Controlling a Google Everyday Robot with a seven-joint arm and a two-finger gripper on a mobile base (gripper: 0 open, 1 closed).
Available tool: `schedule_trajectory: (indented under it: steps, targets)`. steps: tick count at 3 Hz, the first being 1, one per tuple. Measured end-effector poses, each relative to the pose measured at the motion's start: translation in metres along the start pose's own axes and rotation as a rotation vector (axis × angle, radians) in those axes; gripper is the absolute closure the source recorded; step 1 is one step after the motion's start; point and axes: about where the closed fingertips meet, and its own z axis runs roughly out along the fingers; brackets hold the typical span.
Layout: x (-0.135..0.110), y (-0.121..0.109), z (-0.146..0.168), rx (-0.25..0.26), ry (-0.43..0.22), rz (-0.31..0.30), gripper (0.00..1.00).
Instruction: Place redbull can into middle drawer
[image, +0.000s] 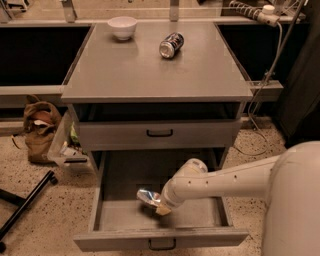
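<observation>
The middle drawer (115, 212) is pulled wide open below the cabinet top, with a small dark handle on its front. My white arm reaches in from the right. My gripper (159, 204) is low inside the drawer, near its middle. It holds the redbull can (148, 197), shiny silver and light blue, lying tilted just above or on the drawer's grey bottom. The can sticks out to the left of the gripper.
A dark can (171, 45) lies on its side on the cabinet top (150, 75), and a white bowl (122, 27) stands at its back left. The upper drawer front (160, 133) is shut. A brown bag (41, 131) and black stand legs (25, 205) are on the floor at left.
</observation>
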Motion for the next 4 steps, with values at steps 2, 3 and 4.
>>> schedule_trajectory:
  steps: [2,3,4]
  targets:
    - [0.011,0.016,0.06,-0.061,0.057,0.02,1.0]
    - [0.011,0.016,0.06,-0.061,0.057,0.02,0.8]
    - [0.011,0.016,0.06,-0.061,0.057,0.02,0.57]
